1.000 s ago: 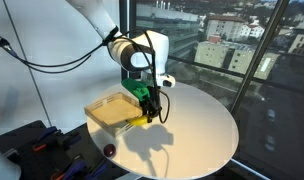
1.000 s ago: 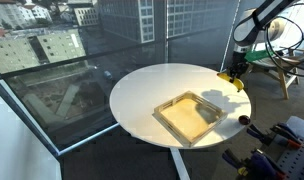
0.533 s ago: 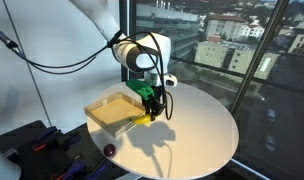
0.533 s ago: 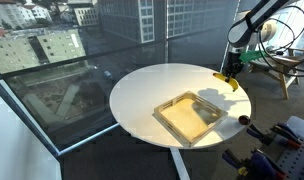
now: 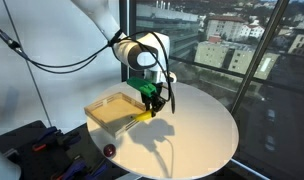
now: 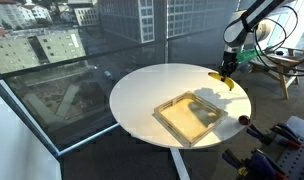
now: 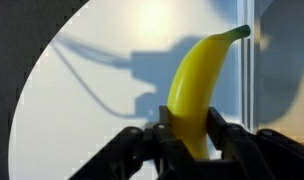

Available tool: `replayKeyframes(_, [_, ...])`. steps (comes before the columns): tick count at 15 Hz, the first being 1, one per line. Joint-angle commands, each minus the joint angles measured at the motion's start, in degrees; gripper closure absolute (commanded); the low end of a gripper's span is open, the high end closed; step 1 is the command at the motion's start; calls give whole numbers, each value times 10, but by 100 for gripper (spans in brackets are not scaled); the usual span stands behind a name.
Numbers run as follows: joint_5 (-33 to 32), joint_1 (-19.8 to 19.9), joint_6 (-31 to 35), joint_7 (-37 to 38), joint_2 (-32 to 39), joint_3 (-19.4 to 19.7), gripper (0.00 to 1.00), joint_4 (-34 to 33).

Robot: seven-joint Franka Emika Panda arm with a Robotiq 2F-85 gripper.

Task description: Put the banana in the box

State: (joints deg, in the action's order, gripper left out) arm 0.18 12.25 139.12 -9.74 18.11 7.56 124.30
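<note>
A white robot arm reaches over a round white tabletop beside tall windows with city buildings outside. The tool is closed around the lower part of the banana, one dark finger pressing each side. In the wrist view the banana fills the centre right of the frame. Its long axis runs almost straight up the picture with a slight curve, and its green-tinged tip points to the upper right, while its other end is hidden between the fingers. In an exterior view the tool sits at the centre of the frame with the banana lying roughly level beneath it. The banana is just beside the right-hand corner of the shallow tan box, not inside it. In an exterior view the tool and banana appear at the upper right, near the tabletop rim, with the empty box lower and to the left. The banana is clear of the tabletop.
</note>
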Motion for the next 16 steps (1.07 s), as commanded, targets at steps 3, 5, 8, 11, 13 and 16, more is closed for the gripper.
replayKeyframes(3, [-1,-2,-14,-34,-3,-9,84,-14])
replayKeyframes(5, [0,-4,-17,-40,-4,-13,84,-17])
replayKeyframes(8, [-3,-9,-19,-42,-4,-18,84,-21])
replayKeyframes(11, [-3,-16,-22,-42,-5,-22,84,-24])
replayKeyframes(13, [-1,-20,-26,-43,-5,-25,84,-26])
replayKeyframes(16, [3,-24,-34,-45,-8,-31,84,-26])
